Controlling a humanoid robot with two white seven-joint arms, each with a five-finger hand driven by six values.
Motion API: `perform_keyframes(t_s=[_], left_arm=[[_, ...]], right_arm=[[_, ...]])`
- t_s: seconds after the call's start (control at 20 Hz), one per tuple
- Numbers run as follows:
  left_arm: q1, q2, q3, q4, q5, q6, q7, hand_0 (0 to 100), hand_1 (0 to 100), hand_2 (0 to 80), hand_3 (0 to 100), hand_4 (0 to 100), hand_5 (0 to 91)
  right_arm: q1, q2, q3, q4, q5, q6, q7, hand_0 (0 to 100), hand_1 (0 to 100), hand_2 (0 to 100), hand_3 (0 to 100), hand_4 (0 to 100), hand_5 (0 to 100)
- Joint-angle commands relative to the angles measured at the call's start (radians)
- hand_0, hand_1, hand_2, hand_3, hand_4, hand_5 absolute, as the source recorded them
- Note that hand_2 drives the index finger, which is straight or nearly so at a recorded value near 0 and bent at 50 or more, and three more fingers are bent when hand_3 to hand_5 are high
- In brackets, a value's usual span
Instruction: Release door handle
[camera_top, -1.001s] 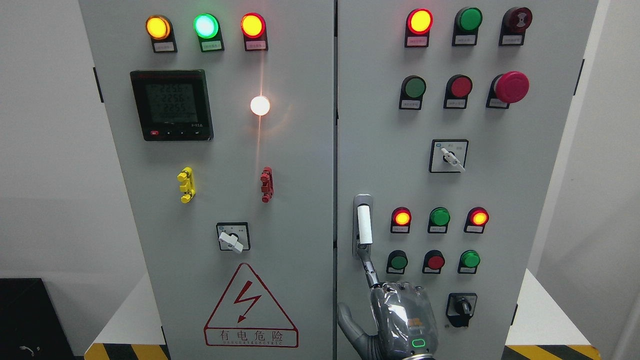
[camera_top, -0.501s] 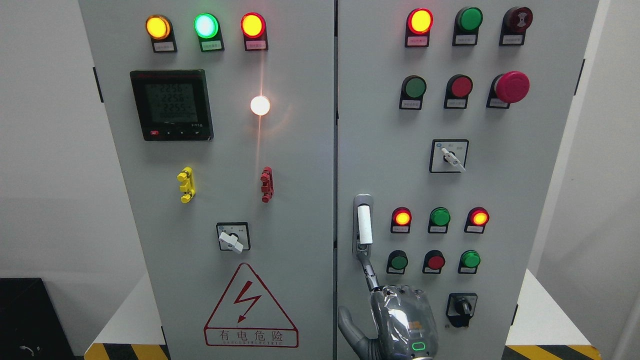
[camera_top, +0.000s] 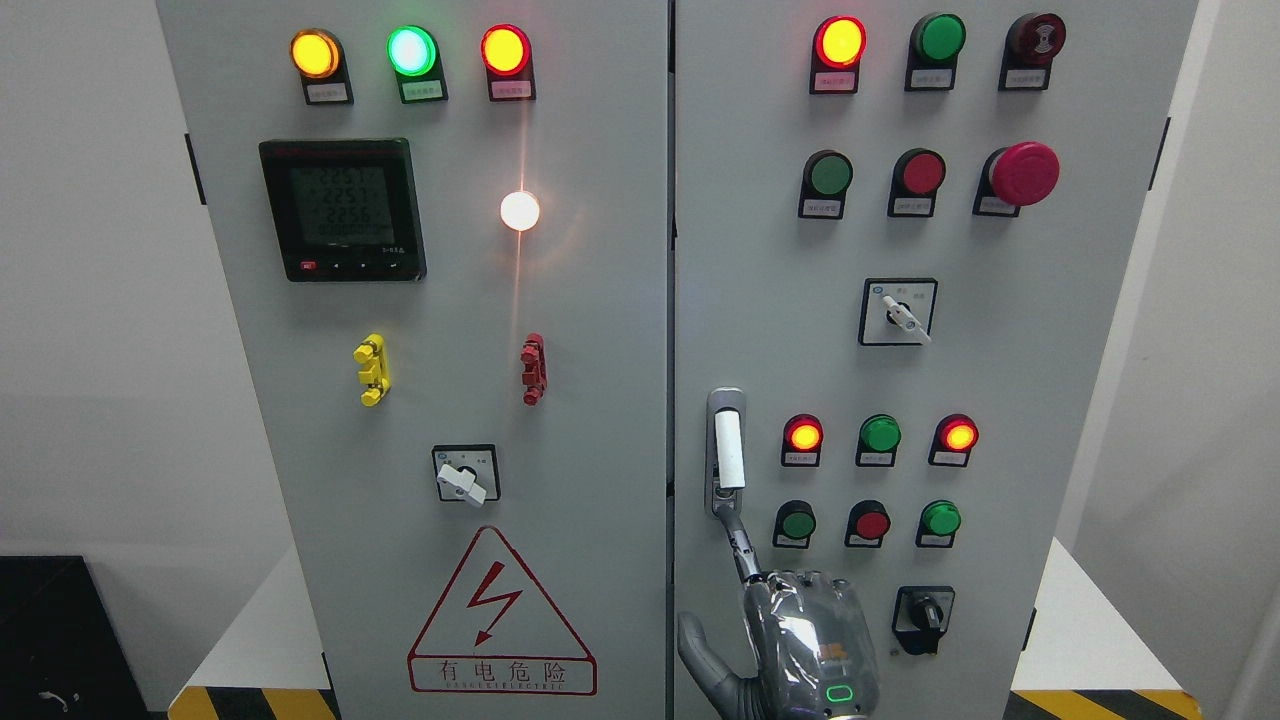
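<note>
The right hand (camera_top: 800, 640) holds nothing, one of its fingers (camera_top: 738, 545) extended, tip touching the door handle (camera_top: 727, 450) base.

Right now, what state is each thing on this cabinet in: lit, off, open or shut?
Cabinet doors, shut.
Door handle, upright.
Meter, screen on.
White lamp, lit.
Top-left three lamps, lit.
Top red lamp on right door, lit.
Right hand, just under the handle.
</note>
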Motion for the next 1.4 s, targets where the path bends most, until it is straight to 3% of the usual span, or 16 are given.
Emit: perform_keyframes(t_s=[0.0, 0.5, 0.7, 0.95, 1.35], left_arm=[[0.000, 0.000, 0.000, 0.000, 0.000, -0.001, -0.001, 12, 56, 0.0, 0, 0, 0.0], [0.000, 0.000, 0.000, 0.000, 0.000, -0.001, -0.001, 12, 56, 0.0, 0, 0, 0.0], [0.000, 0.000, 0.000, 0.000, 0.000, -0.001, -0.001, 12, 56, 0.0, 0, 0, 0.0], [0.000, 0.000, 0.000, 0.000, 0.000, -0.001, -0.001, 12, 56, 0.0, 0, 0, 0.0], [0.000, 0.000, 0.000, 0.000, 0.000, -0.001, -0.001, 12, 56, 0.0, 0, 0, 0.0]], right_arm=[[0.000, 0.000, 0.002, -0.021, 0.001, -0.003, -0.002, 48, 17, 0, 96, 97, 100], [0.015, 0.000, 0.005, -0.049, -0.005, -0.012, -0.008, 48, 17, 0, 95, 97, 100], [0.023, 0.000, 0.002, -0.067, -0.006, -0.014, -0.014, 49, 17, 20, 91, 93, 100], [0.023, -0.008, -0.004, -0.095, -0.008, -0.017, -0.034, 50, 17, 28, 88, 91, 100], [0.041, -0.020, -0.064, -0.162, -0.011, -0.058, -0.035, 52, 17, 41, 88, 90, 100]])
